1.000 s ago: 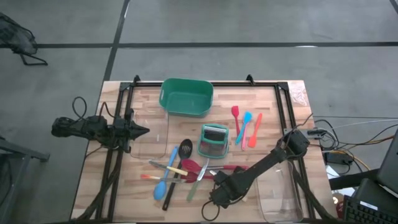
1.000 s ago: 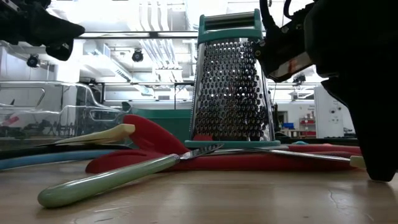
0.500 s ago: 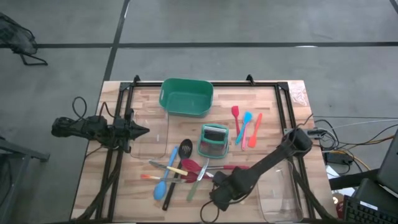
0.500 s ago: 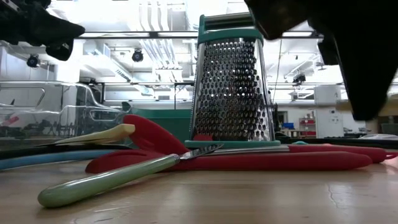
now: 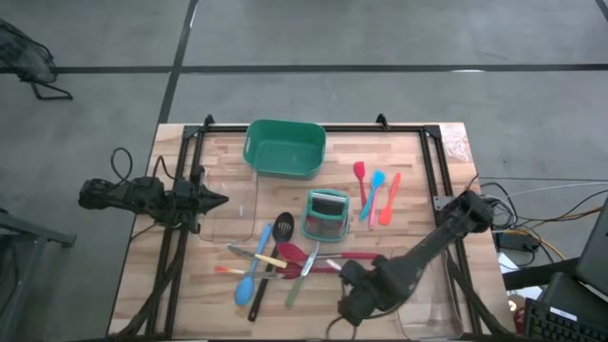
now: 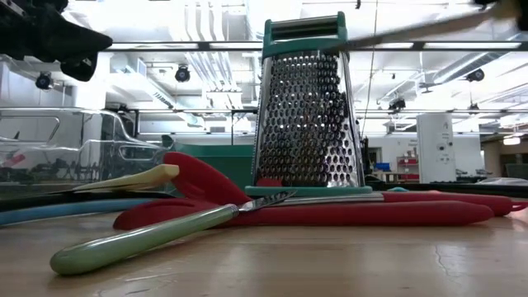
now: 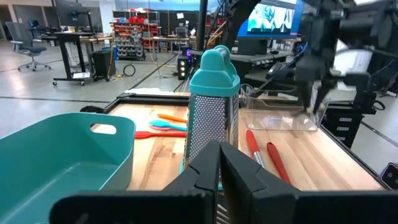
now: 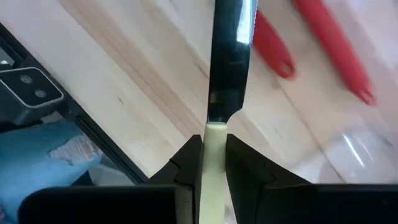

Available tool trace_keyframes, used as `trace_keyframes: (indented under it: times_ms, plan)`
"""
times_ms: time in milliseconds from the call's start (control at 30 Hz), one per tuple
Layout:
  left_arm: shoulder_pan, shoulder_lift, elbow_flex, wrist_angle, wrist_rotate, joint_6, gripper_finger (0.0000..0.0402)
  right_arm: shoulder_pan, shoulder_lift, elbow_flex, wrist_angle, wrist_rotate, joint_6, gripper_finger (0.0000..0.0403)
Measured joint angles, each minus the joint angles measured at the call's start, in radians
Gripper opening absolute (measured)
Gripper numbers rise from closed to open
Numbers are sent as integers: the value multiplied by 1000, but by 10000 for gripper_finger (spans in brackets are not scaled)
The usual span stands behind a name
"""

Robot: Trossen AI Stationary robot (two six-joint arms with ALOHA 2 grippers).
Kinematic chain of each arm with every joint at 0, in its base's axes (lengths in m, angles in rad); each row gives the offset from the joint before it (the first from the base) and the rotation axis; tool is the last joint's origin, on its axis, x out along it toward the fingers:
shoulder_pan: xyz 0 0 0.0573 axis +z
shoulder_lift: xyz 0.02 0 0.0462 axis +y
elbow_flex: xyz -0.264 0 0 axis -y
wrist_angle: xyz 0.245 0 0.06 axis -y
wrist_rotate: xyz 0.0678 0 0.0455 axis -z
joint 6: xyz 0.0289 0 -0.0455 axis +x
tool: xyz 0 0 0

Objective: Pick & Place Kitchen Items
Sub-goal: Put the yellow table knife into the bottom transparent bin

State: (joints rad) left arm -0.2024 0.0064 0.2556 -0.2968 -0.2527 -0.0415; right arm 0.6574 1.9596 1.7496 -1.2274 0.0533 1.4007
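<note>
Firmly between right fingers (image 8: 186, 168): pale-handled knife (image 8: 225, 74).

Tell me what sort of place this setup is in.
Probably a robotics lab or workshop: a wooden table fitted with two robot arms, desks with monitors and parts shelves behind it, and an open concrete floor all round.

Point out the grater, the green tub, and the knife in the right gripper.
grater (image 6: 307, 115): low view, perforated metal face.
green tub (image 5: 285, 147): high view, inner floor.
knife (image 8: 229, 56): right wrist view, blade.
right gripper (image 8: 213, 158): right wrist view, clamping the pale handle.
</note>
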Motion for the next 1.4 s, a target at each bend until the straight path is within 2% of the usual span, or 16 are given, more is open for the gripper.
trace_keyframes:
  times_ms: [267, 500, 767, 967, 1133, 1400]
  plan:
    - [0, 9, 0, -4, 0, 0, 19, 96, -111, -2, -170, 79, 240, 52]
    - [0, 11, 0, -8, 0, 0, 19, 200, -140, -2, -335, 82, 463, 44]
    - [0, 11, 0, -11, 0, 0, 19, 299, -140, -44, -344, 104, 651, 54]
    - [0, 11, 0, -11, 0, 0, 19, 352, -140, -98, -343, 92, 682, 46]
    - [0, 11, 0, -11, 0, 0, 19, 379, -140, -160, -343, 49, 679, 56]
    - [0, 11, 0, -11, 0, 0, 19, 391, -139, -253, -291, 43, 703, 46]
